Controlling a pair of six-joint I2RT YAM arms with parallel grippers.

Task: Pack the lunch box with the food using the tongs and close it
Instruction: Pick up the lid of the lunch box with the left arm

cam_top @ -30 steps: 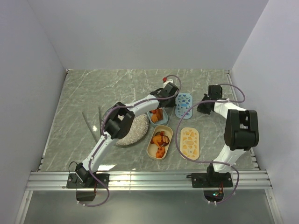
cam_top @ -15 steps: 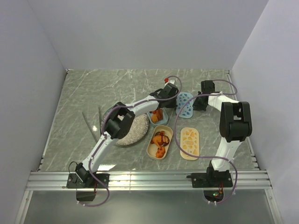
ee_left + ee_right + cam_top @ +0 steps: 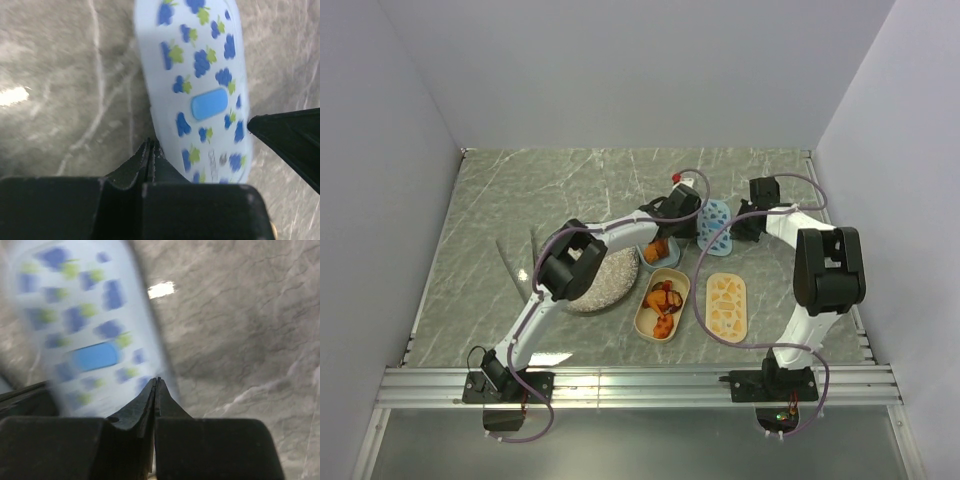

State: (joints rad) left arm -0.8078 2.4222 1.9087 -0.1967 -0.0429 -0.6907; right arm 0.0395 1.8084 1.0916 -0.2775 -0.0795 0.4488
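— While the lunch box lid (image 3: 713, 225) lies just beyond the cream tub (image 3: 680, 284), which way does it run?
— Long axis points away from the tub. It's a pale-blue oval with a grape print. The left claw (image 3: 151, 146) and right claw (image 3: 157, 384), both pinched shut and empty, flank it.

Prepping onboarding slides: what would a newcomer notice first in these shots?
Both arms meet at the back centre of the table, the left gripper and right gripper shut, one on each side of the blueberry-print lid. Nearer the bases, an open yellow tub holds orange chunks, with a yellow lid lying beside it.
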